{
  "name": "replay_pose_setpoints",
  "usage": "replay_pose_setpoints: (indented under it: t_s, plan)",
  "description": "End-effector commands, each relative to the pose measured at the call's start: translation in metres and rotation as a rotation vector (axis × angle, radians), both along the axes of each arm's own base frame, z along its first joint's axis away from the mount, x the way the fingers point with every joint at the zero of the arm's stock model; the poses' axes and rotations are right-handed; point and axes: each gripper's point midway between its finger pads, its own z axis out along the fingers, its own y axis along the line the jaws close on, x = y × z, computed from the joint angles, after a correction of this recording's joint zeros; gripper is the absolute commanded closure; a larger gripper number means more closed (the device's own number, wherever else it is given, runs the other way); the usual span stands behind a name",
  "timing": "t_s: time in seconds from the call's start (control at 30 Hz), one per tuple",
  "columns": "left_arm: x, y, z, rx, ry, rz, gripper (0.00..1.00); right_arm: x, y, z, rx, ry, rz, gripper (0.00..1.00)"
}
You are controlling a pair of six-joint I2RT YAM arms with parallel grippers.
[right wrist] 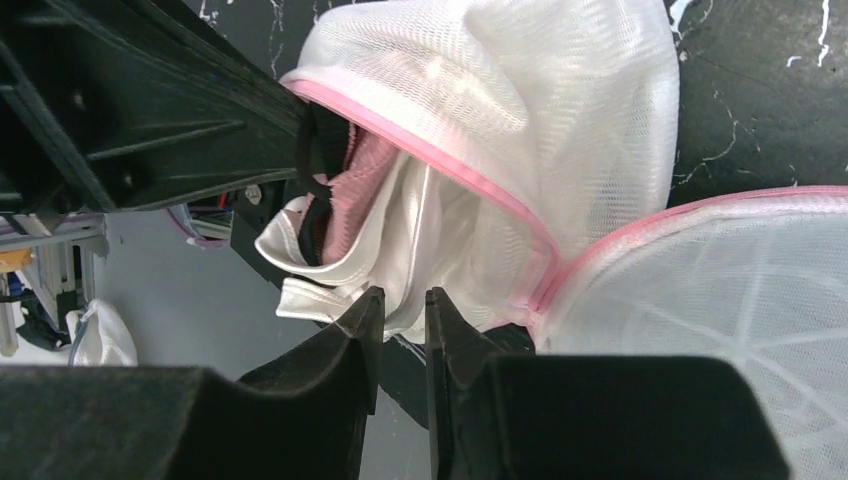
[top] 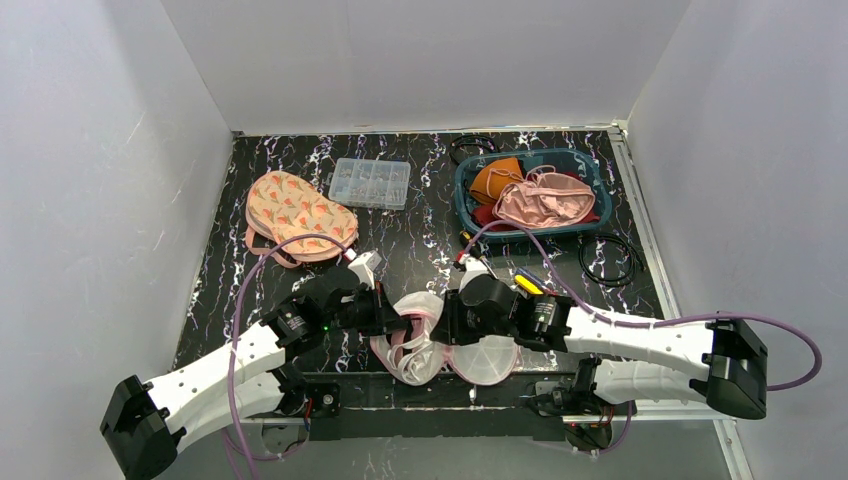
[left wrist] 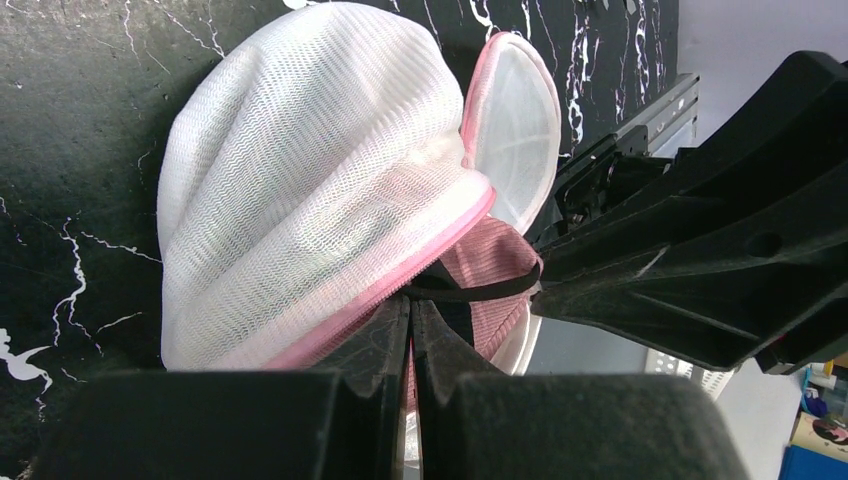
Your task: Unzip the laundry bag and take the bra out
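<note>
- top view: the white mesh, dome-shaped laundry bag (top: 412, 352) sits at the near edge of the black marbled table (top: 420, 230), between your two arms. its round mesh flap (top: 490, 358) lies folded open to the right. bag and flap together run left to right along that edge.
- same view: your left gripper (top: 398, 322) and right gripper (top: 447, 318) meet nose to nose over the bag's mouth. the teal basket of other garments (top: 462, 190) and the clear plastic compartment box (top: 370, 183) stand well apart at the back.
- left wrist view: your left fingers are pressed together on the bra's black strap, just inside the pink zip trim (left wrist: 440, 245) at the rim of the mouth. the mouth gapes towards the right arm. inside it you can see the bra (left wrist: 490, 262), pink ribbed cloth with a black strap (left wrist: 470, 292) across it.
- right wrist view: your right fingers stand with only a narrow slit between them. they are right at a fold of white satin cloth (right wrist: 335, 255), which looks to be part of the bra, spilling out of the mouth. i cannot tell whether they have caught any cloth.
- the step, as i judge it: the zip is open and you are on the pull-out. the next move calls for a firm pinch on that fold. then draw it away from the mouth while your left holds the black strap, and see that the bag does not come along. mind the strap, which could snag on the zip trim.
</note>
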Motion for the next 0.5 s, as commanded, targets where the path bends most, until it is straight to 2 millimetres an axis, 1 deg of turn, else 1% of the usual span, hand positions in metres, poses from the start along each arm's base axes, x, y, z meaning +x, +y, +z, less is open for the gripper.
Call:
replay_pose_setpoints:
  t_s: [0.0,0.03,0.07,0.13,0.2,0.27,0.37,0.47]
  plan:
    - [-0.003,0.004,-0.009,0.023,0.016,0.011,1.00,-0.002,-0.003,-0.001,0.011,0.013,-0.006,0.68]
    - [-0.002,0.004,-0.007,0.020,0.014,0.012,1.00,-0.001,-0.001,0.001,0.022,0.009,-0.008,0.65]
    - [-0.002,0.004,-0.007,0.018,0.012,0.012,1.00,0.000,0.000,0.003,0.025,0.005,-0.012,0.58]
    - [-0.003,0.004,-0.006,0.017,0.013,0.011,1.00,0.004,0.003,0.012,0.045,-0.010,-0.023,0.39]
    - [-0.003,0.004,-0.007,0.017,0.014,0.013,1.00,0.009,0.007,0.022,0.076,-0.027,-0.041,0.29]
    - [-0.003,0.005,-0.008,0.021,0.015,0.015,1.00,0.015,0.011,0.032,0.092,-0.044,-0.061,0.25]
    - [-0.002,0.005,-0.009,0.026,0.019,0.023,1.00,0.022,0.021,0.036,0.078,-0.050,-0.076,0.23]
    - [-0.001,0.005,-0.008,0.029,0.017,0.026,1.00,0.025,0.027,0.031,0.051,-0.038,-0.090,0.23]
